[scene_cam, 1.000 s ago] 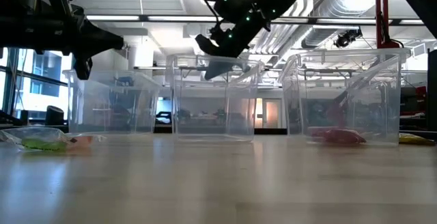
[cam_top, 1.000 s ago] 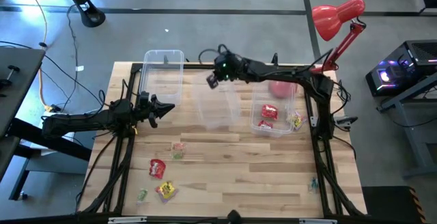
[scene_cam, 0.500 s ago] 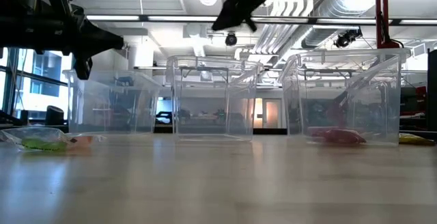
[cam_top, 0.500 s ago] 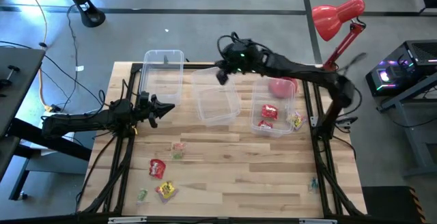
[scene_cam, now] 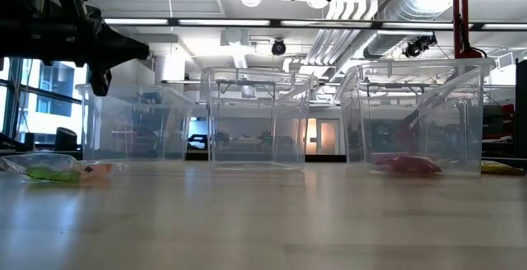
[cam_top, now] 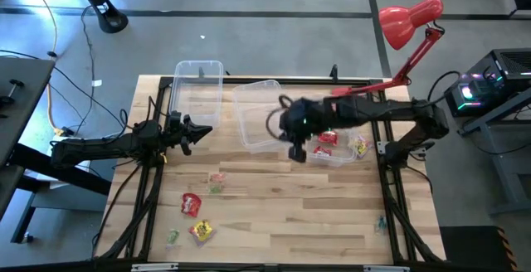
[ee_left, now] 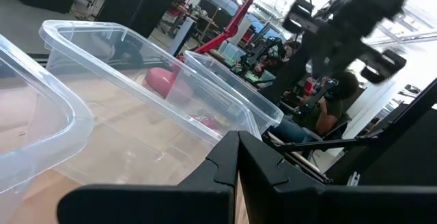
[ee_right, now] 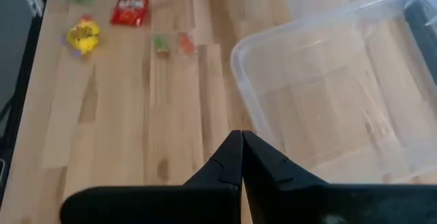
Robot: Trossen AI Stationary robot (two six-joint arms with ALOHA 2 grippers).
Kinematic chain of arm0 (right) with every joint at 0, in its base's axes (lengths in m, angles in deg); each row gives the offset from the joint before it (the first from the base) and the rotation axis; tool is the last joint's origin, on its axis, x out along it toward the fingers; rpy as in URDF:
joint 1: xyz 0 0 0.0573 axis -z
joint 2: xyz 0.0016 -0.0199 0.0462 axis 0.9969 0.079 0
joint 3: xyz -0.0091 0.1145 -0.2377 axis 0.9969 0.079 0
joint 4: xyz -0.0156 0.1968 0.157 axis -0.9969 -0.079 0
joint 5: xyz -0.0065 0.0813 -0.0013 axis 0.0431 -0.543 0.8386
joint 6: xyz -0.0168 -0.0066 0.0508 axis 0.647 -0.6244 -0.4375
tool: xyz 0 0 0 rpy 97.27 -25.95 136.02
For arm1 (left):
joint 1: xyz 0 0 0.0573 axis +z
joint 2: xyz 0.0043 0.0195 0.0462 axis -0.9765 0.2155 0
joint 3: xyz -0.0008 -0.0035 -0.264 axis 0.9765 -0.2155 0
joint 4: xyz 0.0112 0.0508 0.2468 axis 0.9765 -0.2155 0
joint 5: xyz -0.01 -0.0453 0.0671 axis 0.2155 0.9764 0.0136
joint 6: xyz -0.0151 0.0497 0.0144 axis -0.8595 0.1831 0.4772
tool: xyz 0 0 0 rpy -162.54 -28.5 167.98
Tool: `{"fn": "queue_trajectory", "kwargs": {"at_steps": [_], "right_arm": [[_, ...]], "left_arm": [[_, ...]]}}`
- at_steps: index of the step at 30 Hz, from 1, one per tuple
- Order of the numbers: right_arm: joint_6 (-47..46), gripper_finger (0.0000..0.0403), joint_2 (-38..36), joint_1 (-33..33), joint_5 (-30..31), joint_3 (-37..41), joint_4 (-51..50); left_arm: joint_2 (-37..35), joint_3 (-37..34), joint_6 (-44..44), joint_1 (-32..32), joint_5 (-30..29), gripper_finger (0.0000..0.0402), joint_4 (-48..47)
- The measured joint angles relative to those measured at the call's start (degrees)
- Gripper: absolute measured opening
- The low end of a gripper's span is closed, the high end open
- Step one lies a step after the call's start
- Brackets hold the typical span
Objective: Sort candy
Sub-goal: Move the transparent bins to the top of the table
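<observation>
Wooden slatted bench (cam_top: 290, 214) fills mid-frame; right claw (cam_top: 298, 151), fingers together, hovers centre; left claw (cam_top: 192, 131), fingers together, waits left; red candy packet (cam_top: 191, 203) lower left.

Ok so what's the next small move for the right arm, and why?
Probably carry the right pincer on toward the red packet lying loose on the table. Its fingers are shut and empty, it hangs near the middle bin, and its wrist camera already faces the loose candy.
</observation>
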Motion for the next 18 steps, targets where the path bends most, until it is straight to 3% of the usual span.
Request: {"fn": "queue_trajectory", "kwargs": {"at_steps": [4,18], "right_arm": [[-1.81,0.0000,-0.50,-2.78,2.57,0.00,0.18],[-0.84,0.0000,-0.66,-6.84,1.38,0.00,-2.17]], "left_arm": [[0.00,0.00,0.02,0.00,0.00,0.0001,0.00],[0.00,-0.01,0.02,-0.02,0.00,0.0001,0.00]]}}
